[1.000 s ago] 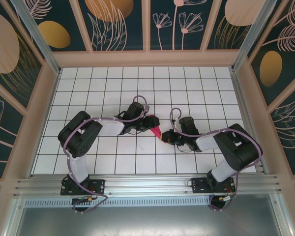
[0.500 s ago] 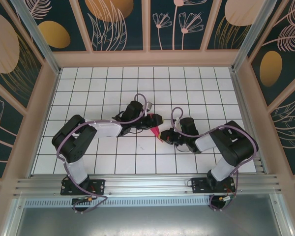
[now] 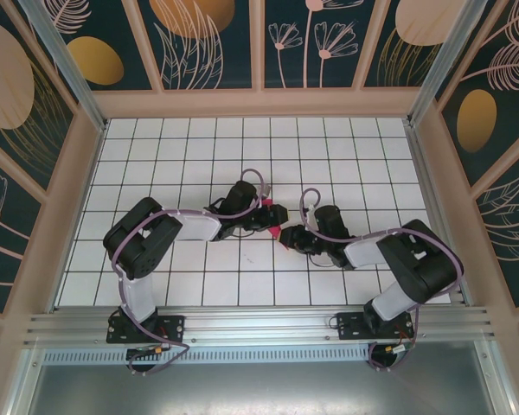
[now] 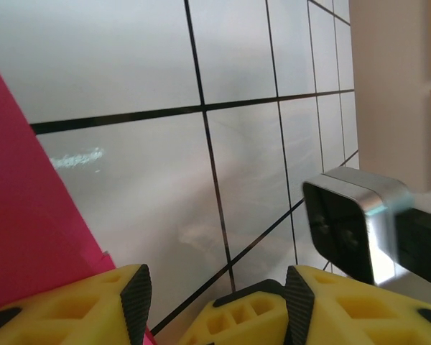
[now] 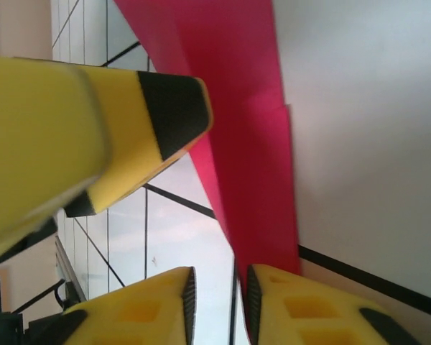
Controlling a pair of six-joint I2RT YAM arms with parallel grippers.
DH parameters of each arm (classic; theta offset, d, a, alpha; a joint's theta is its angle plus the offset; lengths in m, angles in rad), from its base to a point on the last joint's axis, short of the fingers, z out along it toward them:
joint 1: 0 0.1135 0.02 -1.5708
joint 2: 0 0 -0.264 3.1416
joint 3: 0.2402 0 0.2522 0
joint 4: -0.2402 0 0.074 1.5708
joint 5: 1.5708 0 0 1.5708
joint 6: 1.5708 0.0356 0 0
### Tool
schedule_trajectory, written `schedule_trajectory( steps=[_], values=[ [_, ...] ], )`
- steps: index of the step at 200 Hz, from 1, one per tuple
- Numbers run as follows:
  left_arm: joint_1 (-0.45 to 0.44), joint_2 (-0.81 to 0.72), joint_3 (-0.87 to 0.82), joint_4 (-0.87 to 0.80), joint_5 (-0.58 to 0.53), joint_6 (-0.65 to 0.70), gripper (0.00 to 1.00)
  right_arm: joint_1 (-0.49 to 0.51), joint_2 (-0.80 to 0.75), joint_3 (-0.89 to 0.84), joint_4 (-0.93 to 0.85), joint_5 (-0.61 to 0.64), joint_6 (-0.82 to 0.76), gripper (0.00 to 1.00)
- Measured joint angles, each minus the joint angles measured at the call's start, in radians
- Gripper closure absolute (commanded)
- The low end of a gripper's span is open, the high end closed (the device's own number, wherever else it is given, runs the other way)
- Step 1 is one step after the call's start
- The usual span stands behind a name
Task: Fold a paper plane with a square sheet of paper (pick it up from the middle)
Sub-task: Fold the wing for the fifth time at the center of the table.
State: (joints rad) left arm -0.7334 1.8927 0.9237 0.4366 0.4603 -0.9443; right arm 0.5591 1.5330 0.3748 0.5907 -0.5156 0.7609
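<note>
Watching right yellow-fingered gripper point(image 5: 219, 277) crack open after full clamp a second back: narrow slit, nothing pinched (crease pressed, I judge). I see creased magenta-pink paper sheet point(image 5: 258, 144) beside its pad, mid white tiled table point(image 3: 156, 156); left yellow-fingered gripper point(image 4: 217, 280) half open, empty.

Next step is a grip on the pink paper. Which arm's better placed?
Right, probably. The folded paper runs down to the right gripper, by its narrowly parted jaws. The left gripper gapes over bare tile, paper off to one side.
</note>
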Motion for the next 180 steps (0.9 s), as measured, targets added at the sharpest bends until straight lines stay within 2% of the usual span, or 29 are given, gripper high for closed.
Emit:
schedule_trajectory(
  steps=[31,72,137,180],
  values=[
    [0.000,0.000,0.019,-0.003,0.000,0.008,0.45,0.004,-0.073,0.026,-0.100,0.080,-0.119,0.59],
    [0.000,0.011,0.029,-0.022,0.000,0.014,0.45,0.004,-0.078,0.073,-0.199,0.131,-0.246,0.57],
    [0.000,0.031,0.064,-0.035,0.000,0.021,0.45,0.005,-0.022,0.101,-0.206,0.130,-0.404,0.51],
    [0.000,0.031,0.068,-0.045,0.000,0.024,0.45,0.028,0.006,0.122,-0.203,0.172,-0.531,0.52]
  ],
)
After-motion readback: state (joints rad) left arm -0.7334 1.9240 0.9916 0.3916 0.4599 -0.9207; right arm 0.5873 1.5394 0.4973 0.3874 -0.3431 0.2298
